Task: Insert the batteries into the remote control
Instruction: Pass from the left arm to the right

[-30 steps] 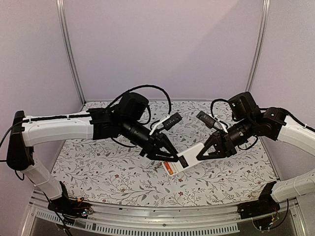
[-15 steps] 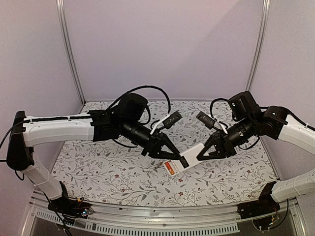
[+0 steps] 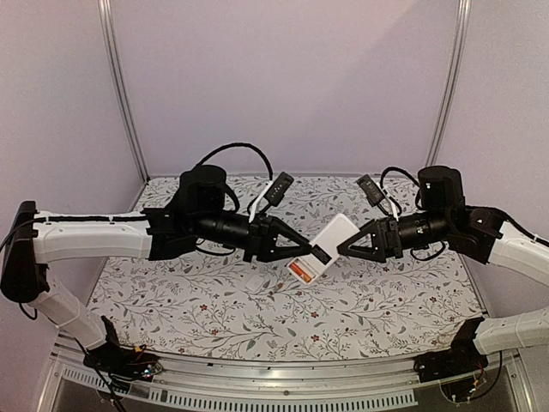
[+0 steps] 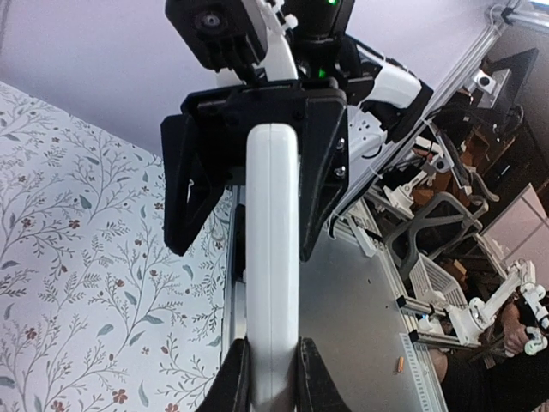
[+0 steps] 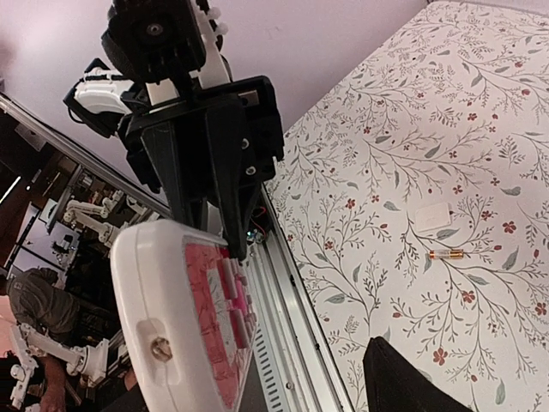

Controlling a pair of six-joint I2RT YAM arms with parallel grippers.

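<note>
Above mid-table | slim white red-panelled remote control (image 3: 322, 252) now raised higher (both arms lifted) | left gripper (image 3: 302, 252) clamps it, right gripper (image 3: 343, 247) open | orange-red cylindrical battery (image 5: 447, 254) on cloth, unloaded

remote control (image 5: 184, 339) cut off below, recess hidden

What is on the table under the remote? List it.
The remote is held above the table. Below lie a white cover and one battery, apart. Any second battery is not visible.
</note>
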